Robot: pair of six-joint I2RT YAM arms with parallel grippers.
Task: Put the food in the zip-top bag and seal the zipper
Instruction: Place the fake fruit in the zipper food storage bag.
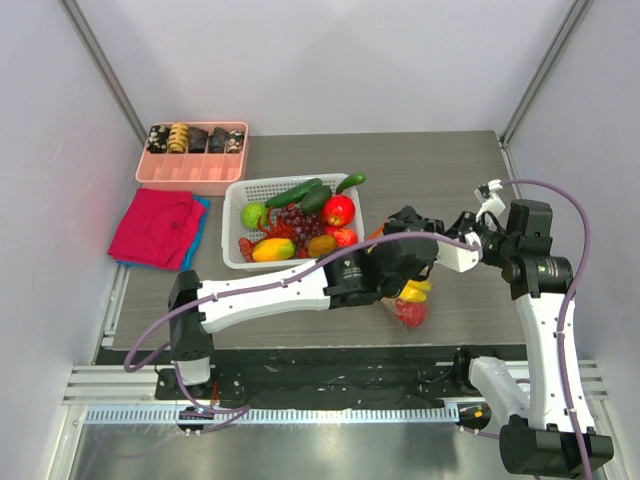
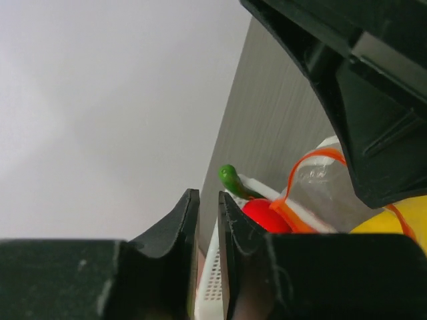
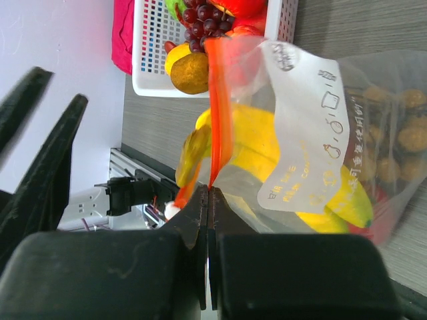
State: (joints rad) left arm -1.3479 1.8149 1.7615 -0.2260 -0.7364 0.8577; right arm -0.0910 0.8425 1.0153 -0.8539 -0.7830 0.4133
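The clear zip-top bag (image 3: 313,100) hangs from my right gripper (image 3: 209,193), which is shut on its orange-red zipper (image 3: 219,100). Inside the bag are yellow bananas (image 3: 267,153), a tan berry bunch (image 3: 393,133) and a red fruit (image 1: 410,312). In the top view the bag (image 1: 412,300) sits below both grippers, right of the basket. My left gripper (image 2: 208,207) is just beside the bag's mouth (image 2: 291,190), its jaws a narrow gap apart with nothing between them. In the top view my left gripper (image 1: 404,218) and right gripper (image 1: 432,262) are close together.
The white lattice basket (image 1: 232,200) holds more toy fruit, with a red one (image 1: 339,210) and a green cucumber (image 1: 350,181) nearest the grippers. A pink divided tray (image 1: 190,172) and a red cloth (image 1: 155,228) lie at the left.
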